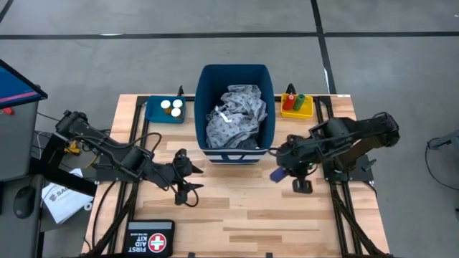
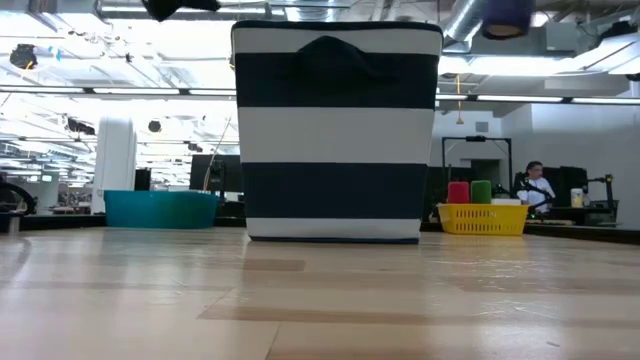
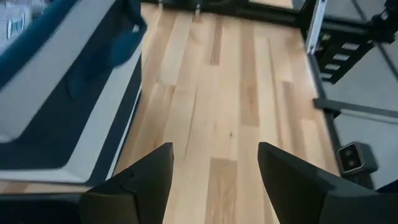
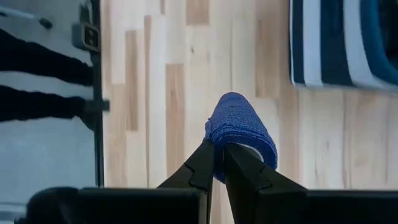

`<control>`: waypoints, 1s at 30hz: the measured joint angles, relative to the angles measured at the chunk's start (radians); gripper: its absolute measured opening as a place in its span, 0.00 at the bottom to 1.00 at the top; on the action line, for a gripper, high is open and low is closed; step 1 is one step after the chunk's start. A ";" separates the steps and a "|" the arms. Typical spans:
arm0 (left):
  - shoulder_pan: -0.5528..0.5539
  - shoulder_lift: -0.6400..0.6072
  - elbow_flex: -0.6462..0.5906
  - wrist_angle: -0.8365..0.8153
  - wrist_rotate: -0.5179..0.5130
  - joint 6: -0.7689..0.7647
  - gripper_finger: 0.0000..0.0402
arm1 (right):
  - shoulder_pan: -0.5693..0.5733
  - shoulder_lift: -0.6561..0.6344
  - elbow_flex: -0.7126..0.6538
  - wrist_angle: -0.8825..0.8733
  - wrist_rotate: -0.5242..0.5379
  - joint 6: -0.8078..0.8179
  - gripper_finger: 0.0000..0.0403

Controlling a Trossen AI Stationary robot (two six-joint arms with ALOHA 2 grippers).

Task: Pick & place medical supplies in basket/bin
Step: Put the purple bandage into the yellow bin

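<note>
The tall dark blue bin (image 1: 235,115) stands at the table's far middle, with the grey patterned gown (image 1: 237,118) inside it. The teal tray (image 1: 165,109) holds white bottles. The yellow tray (image 1: 296,106) holds a red cylinder (image 2: 458,192) and a green cylinder (image 2: 481,191). My right gripper (image 1: 281,172) is just right of the bin's near right corner, shut on the dark blue roll (image 4: 239,134). My left gripper (image 1: 192,178) is open and empty, near the bin's near left corner. My right gripper pinches the near end of the dark blue roll (image 4: 219,149) between its two fingers (image 4: 202,165), which stand almost closed. The fingers point nearly straight down. The roll sticks out beyond the fingertips and is lifted clear of the table (image 2: 505,15).
A black pouch marked FIRST AID KIT (image 1: 150,240) lies at the table's near left edge. Bare wood (image 1: 237,208) lies between the bin and the near edge. A person (image 2: 535,180) sits far off in the room behind the table.
</note>
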 joint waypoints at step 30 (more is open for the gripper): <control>0.001 -0.310 -0.285 -0.005 -0.028 -0.070 0.58 | -0.906 -0.157 -0.275 -0.058 0.068 0.008 0.07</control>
